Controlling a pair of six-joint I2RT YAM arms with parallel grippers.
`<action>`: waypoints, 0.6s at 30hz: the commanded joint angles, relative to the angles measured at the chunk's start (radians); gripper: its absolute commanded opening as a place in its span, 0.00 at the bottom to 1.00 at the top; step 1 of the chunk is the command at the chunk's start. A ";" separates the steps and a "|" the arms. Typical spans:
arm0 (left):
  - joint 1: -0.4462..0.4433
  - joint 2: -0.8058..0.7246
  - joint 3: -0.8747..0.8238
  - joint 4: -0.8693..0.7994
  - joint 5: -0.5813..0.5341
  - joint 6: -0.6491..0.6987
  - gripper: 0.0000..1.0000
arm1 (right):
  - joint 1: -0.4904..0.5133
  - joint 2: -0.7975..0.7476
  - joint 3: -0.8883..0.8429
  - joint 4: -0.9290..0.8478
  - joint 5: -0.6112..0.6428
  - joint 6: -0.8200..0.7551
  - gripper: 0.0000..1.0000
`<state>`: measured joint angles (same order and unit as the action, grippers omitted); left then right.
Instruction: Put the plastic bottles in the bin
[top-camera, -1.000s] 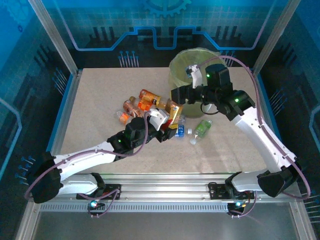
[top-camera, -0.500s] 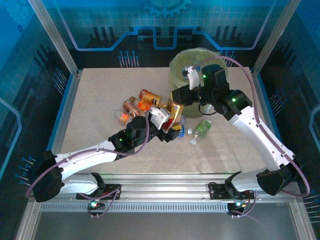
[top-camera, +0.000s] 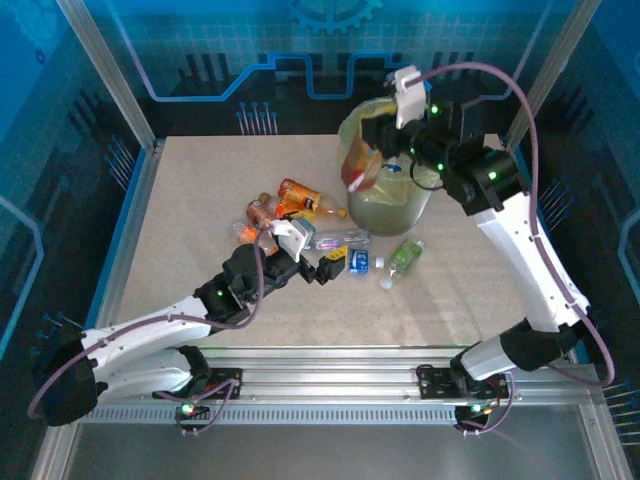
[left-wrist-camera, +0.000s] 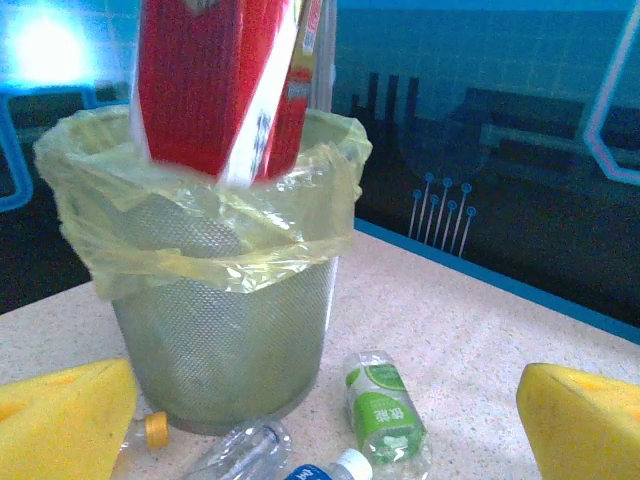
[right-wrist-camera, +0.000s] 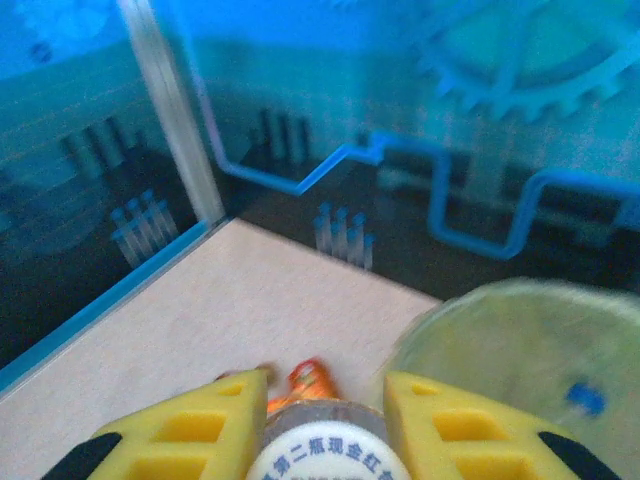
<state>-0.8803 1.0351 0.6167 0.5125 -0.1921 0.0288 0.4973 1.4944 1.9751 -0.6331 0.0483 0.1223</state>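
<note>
Progress: your right claw (right-wrist-camera: 325, 420) is clenching a red-labelled bottle (left-wrist-camera: 215, 80), having taken it from your left claw in mid-air to above the bin (left-wrist-camera: 230, 340) at the far edge. Your left claw (top-camera: 325, 265) has released, hovering by the remaining bottles (top-camera: 300, 195). You're nearing the drop.

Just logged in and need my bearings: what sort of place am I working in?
Probably an enclosed robot test cell: aluminium frame posts, blue gear-and-circuit wall panels, and a speckled tabletop holding a bin and plastic bottles.
</note>
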 joint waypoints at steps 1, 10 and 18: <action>-0.005 -0.037 -0.034 0.046 -0.070 -0.015 0.99 | -0.052 0.087 0.128 0.034 0.141 -0.076 0.01; -0.002 -0.078 -0.072 0.042 -0.169 -0.032 0.99 | -0.136 0.356 0.314 0.101 0.338 -0.162 0.00; 0.012 -0.096 -0.082 0.000 -0.231 -0.057 0.99 | -0.156 0.468 0.296 0.162 0.394 -0.211 0.00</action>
<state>-0.8776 0.9638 0.5549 0.5205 -0.3763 -0.0013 0.3569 1.9610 2.2620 -0.5449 0.3832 -0.0505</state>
